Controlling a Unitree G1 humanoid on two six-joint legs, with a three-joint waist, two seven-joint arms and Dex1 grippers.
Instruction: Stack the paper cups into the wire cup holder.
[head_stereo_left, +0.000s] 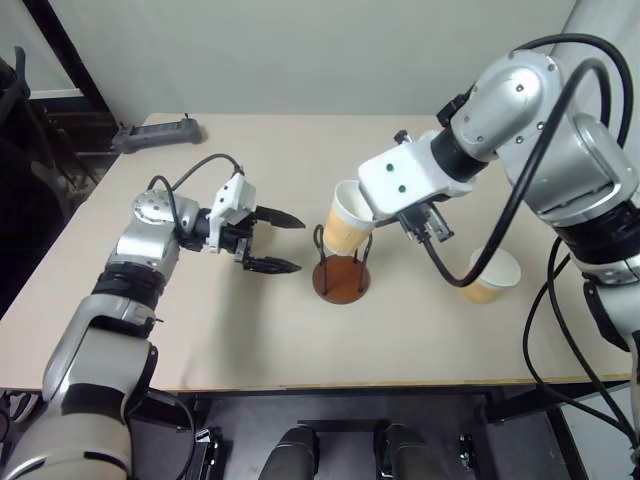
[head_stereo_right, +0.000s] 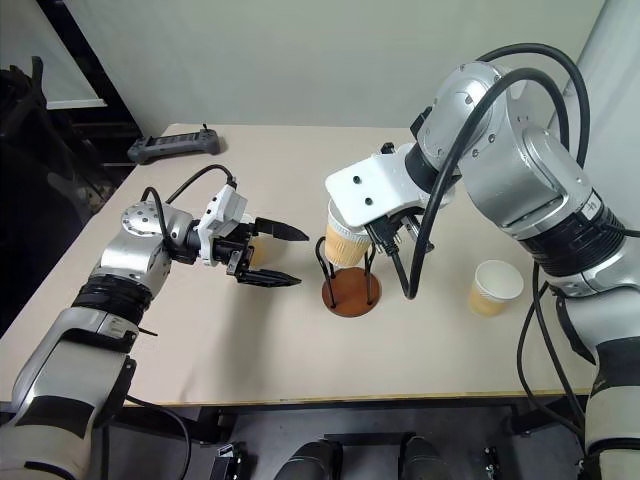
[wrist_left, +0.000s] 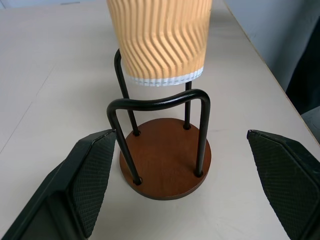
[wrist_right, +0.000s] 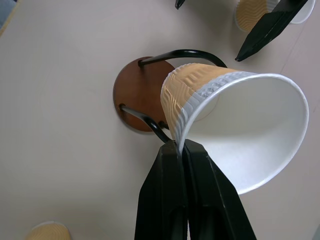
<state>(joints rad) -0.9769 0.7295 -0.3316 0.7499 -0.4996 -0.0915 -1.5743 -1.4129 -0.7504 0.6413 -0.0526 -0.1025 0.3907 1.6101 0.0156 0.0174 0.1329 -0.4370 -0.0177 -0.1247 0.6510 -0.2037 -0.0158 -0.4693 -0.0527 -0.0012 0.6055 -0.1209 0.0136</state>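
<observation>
The right gripper (wrist_right: 181, 150) is pinching the wall of a paper cup (head_stereo_left: 347, 225) at its rim, one black finger inside and one outside, jaws pressed tight on the paper. It is holding this ribbed tan cup tilted, its white mouth leaning away from the robot, with the narrow bottom hanging just above the two dark wire loops of the cup holder (head_stereo_left: 341, 281). In the left wrist view the cup's bottom is sitting slightly above the top of the nearer loop, not yet down between the wires. The holder's round reddish-brown base is resting flat on the desk (head_stereo_left: 250, 340), near the middle.

The left gripper (head_stereo_left: 276, 241) is hovering just to the robot's left of the holder, pointing sideways toward it, with its two fingers spread wide apart and gripping nothing.

A second cup (head_stereo_left: 491, 277) is standing upright on the desk to the robot's right of the holder, well apart from it. A third cup (head_stereo_right: 258, 253) is peeking out behind the left gripper's fingers, partly hidden.

A dark controller-like device (head_stereo_left: 158, 133) is lying near the far left corner of the desk.
</observation>
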